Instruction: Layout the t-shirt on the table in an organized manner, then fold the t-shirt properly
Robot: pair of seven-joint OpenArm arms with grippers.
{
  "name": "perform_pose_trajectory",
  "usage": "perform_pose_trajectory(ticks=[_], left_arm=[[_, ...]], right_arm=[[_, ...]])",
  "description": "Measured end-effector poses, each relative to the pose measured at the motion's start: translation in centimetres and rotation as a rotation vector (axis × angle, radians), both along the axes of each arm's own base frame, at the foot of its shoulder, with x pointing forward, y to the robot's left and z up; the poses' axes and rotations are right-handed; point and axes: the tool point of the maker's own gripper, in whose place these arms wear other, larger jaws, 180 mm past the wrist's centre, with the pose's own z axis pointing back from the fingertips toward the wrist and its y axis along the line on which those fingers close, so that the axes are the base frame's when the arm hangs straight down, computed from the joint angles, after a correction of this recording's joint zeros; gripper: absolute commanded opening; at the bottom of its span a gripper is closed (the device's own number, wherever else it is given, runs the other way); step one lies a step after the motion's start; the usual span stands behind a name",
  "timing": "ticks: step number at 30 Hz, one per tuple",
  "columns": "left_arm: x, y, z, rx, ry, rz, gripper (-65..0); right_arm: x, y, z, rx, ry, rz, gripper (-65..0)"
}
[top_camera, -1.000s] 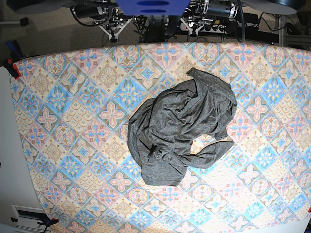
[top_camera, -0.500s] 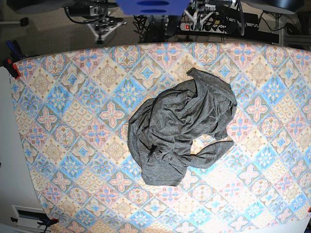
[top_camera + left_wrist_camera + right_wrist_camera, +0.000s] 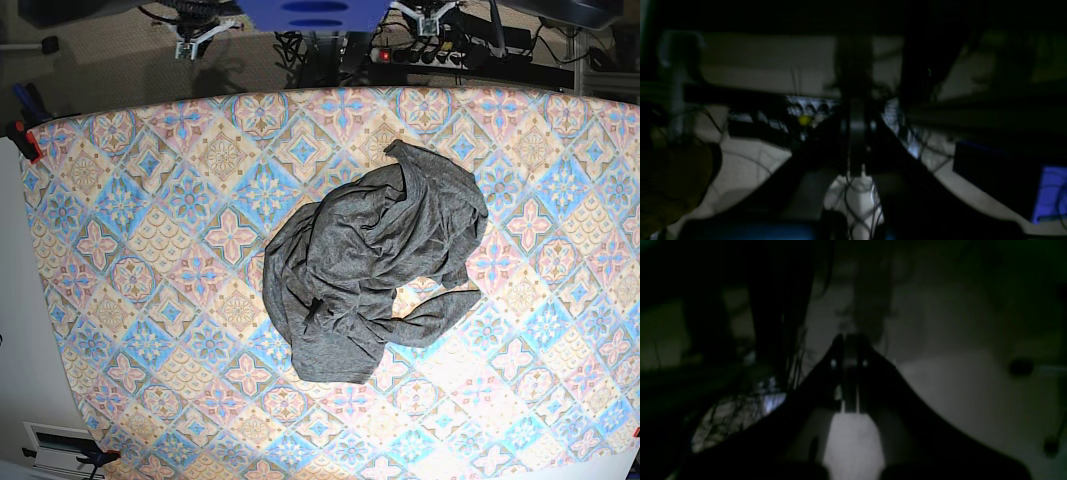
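Observation:
The dark grey t-shirt [image 3: 375,265] lies crumpled in a heap near the middle of the table [image 3: 150,260], with one twisted sleeve pointing right. Both arms are drawn back beyond the far edge, well away from the shirt. Only a tip of the right arm [image 3: 190,38] and of the left arm [image 3: 428,20] shows in the base view. In the dim left wrist view my left gripper [image 3: 855,115] is shut with nothing in it. The dark right wrist view shows my right gripper [image 3: 849,343] shut and empty too. Neither wrist view shows the shirt.
A red clamp [image 3: 25,140] grips the cloth at the far left corner. Behind the table lie a power strip and cables [image 3: 420,52] under a blue mount [image 3: 312,12]. A white surface [image 3: 20,350] borders the table on the left.
Both arms have pulled back toward the top of the base view, so less of them shows. The t-shirt has not moved.

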Motion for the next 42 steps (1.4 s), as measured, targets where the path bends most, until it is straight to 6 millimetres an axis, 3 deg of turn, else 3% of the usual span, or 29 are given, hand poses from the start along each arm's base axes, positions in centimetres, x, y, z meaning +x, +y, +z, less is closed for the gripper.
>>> perform_pose_trajectory(ticks=[3,6,10,13,15,18,21,23,27,32,37,42], left_arm=[[-0.4,0.0,-0.4,-0.003,0.030,0.003,-64.7],[1.2,0.2,0.1,0.003,-0.027,0.000,-64.7],[1.8,0.7,1.9,0.020,-0.124,-0.010,-64.8],[1.7,0.8,4.3,0.031,-0.202,-0.028,-64.9],[2.1,0.9,6.3,0.037,-0.265,-0.037,-65.0],[4.5,1.1,9.5,0.055,-0.392,-0.050,-65.0],[6.8,1.2,12.7,0.065,-0.510,-0.054,-65.0],[7.4,1.3,14.3,0.070,-0.554,-0.058,-65.0],[7.8,1.2,17.3,0.078,-0.615,-0.067,-65.0],[10.6,0.8,22.9,0.087,-0.789,-0.068,-65.0],[12.1,0.6,26.5,0.082,-0.785,-0.076,-65.0],[15.7,0.6,30.5,0.081,-0.782,-0.080,-65.0]], right_arm=[[-1.6,0.1,1.8,-0.018,-0.087,0.011,-65.0],[-2.4,0.4,3.9,-0.037,-0.197,0.020,-65.0],[-3.3,0.0,4.6,-0.049,-0.211,0.034,-65.0],[-3.2,-0.2,5.6,-0.056,-0.251,0.050,-65.0],[-1.9,-0.1,6.6,-0.059,-0.316,0.064,-65.0],[0.1,-0.7,9.3,-0.089,-0.443,0.065,-65.0],[1.4,-2.7,13.1,-0.157,-0.566,0.043,-65.0],[1.7,-2.8,15.2,-0.177,-0.624,0.040,-65.0],[2.6,-1.2,19.3,-0.176,-0.741,0.067,-65.0],[3.8,-0.6,24.7,-0.185,-0.843,0.099,-65.0],[6.5,1.0,27.9,-0.152,-0.840,0.123,-65.0],[9.3,3.5,29.0,-0.071,-0.773,0.159,-65.0]])
